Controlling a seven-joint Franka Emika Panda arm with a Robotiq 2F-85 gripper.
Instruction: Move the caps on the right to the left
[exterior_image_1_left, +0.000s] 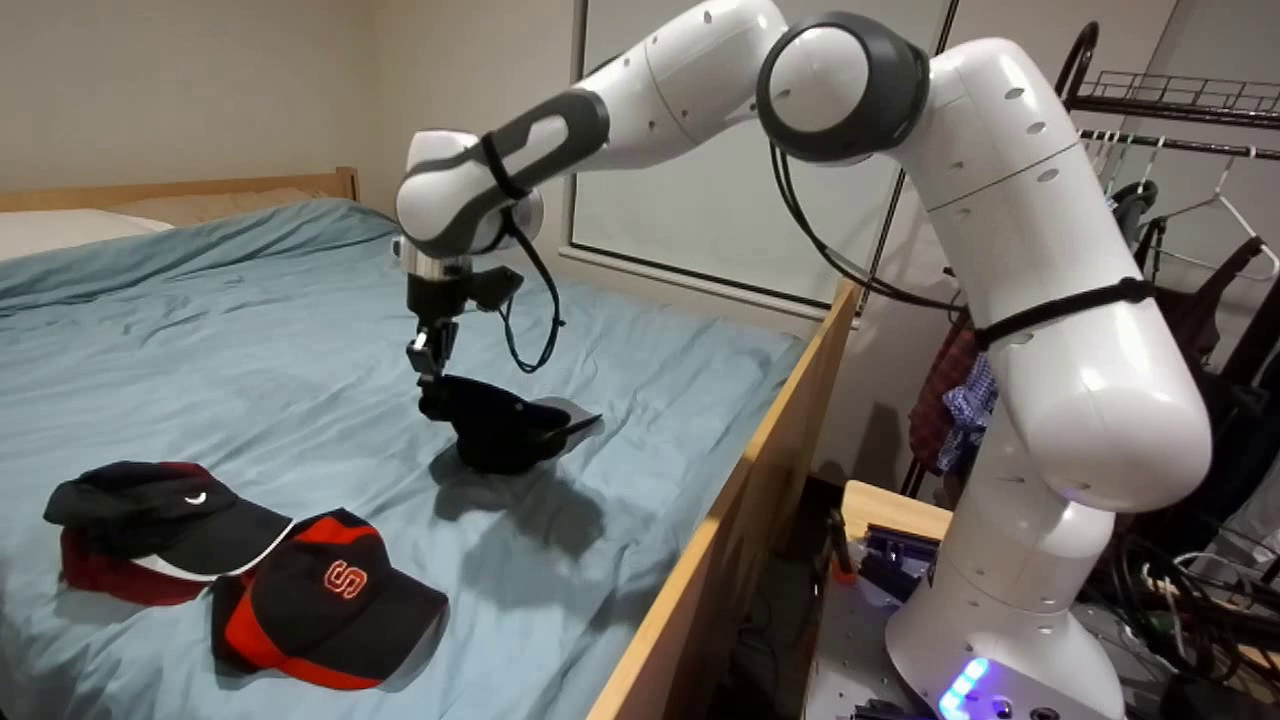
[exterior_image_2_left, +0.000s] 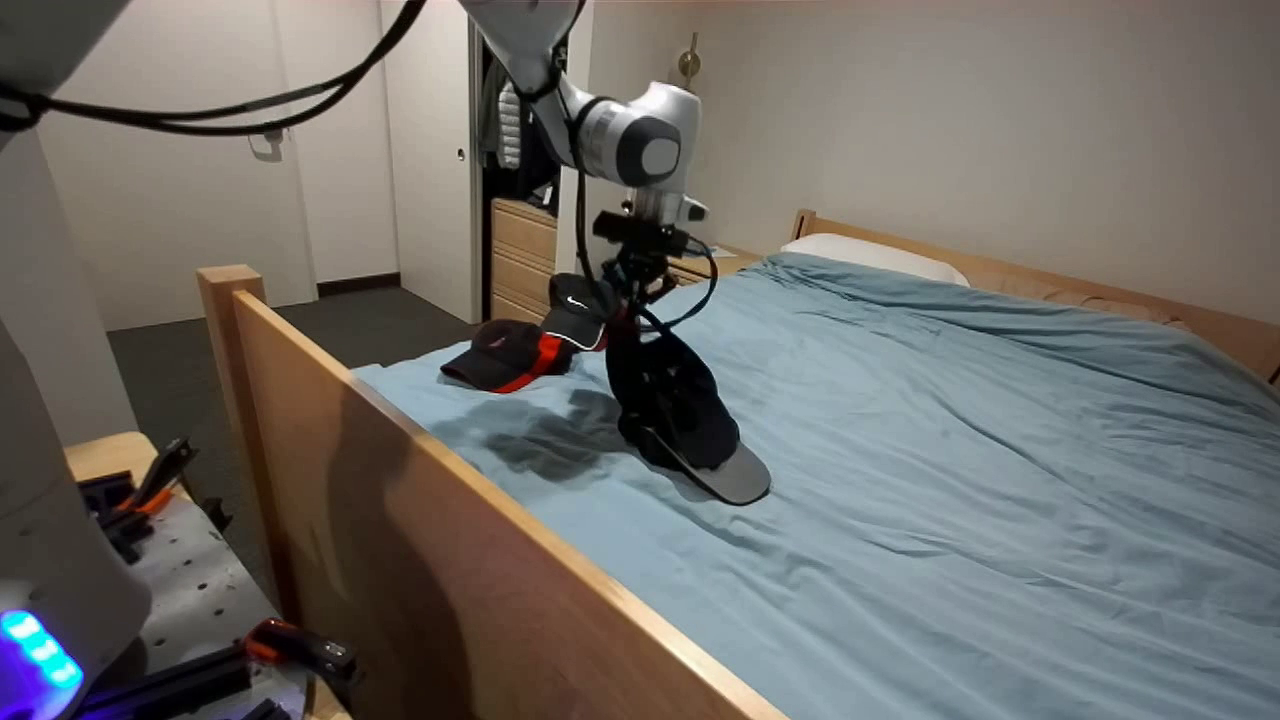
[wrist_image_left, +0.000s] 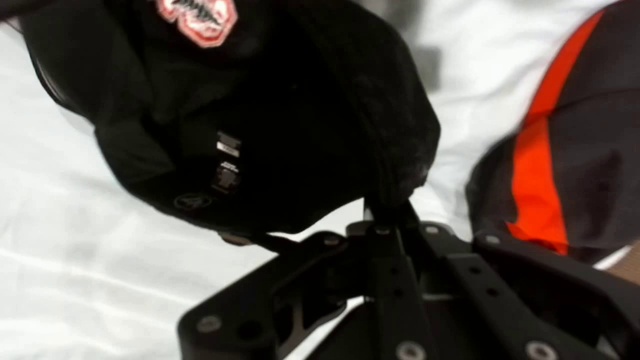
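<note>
My gripper is shut on the edge of black caps over the bed; its tips also show in the wrist view. The black caps hang tilted, brims down and away from the gripper, in both exterior views. A grey brim surface and a dark brim edge show, so two caps seem nested, but the dark folds make this hard to tell. In the wrist view the black fabric shows inside tags and a red-and-white emblem. I cannot tell whether the brims touch the bed.
A red-and-black cap with an S and a black cap with a white logo over red lie together on the blue bed sheet. A wooden bed rail stands between the bed and the robot base.
</note>
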